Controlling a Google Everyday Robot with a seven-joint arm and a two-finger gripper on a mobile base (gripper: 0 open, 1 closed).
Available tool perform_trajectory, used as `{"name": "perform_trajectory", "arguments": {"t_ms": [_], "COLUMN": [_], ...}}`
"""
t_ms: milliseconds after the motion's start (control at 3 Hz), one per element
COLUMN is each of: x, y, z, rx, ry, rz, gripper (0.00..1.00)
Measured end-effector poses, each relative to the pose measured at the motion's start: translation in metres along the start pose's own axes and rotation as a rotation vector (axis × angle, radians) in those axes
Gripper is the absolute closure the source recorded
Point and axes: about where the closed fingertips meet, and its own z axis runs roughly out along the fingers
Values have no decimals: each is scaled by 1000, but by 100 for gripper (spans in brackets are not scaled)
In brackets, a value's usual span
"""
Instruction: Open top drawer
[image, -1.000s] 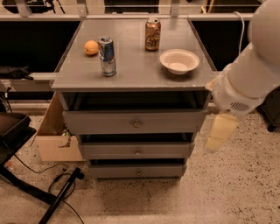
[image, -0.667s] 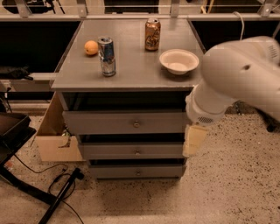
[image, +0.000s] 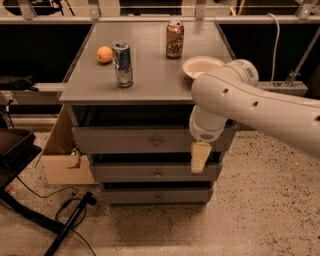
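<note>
camera view | gripper (image: 200, 157) hangs below the white arm (image: 250, 105), at 4 o'clock from the knob (image: 156, 142), before the top drawer (image: 115, 141) | jaws: released or clenched, not discernible | top drawer just under the tabletop (image: 150, 87), 12 o'clock of two narrower drawers (image: 125, 173) | on tabletop: orange (image: 104, 54), blue can (image: 122, 64), brown can (image: 174, 39), bowl (image: 200, 66)

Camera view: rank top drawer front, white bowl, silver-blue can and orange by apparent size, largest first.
top drawer front
white bowl and silver-blue can look alike; the arm hides part of the bowl
orange
Gripper hangs below and right of that drawer's knob.
</note>
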Motion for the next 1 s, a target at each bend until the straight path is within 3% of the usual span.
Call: {"name": "perform_trajectory", "arguments": {"t_ms": [1000], "x": [-16], "y": [-44], "z": [84], "rx": [-50], "ry": [3], "rz": [5], "gripper": [0]}}
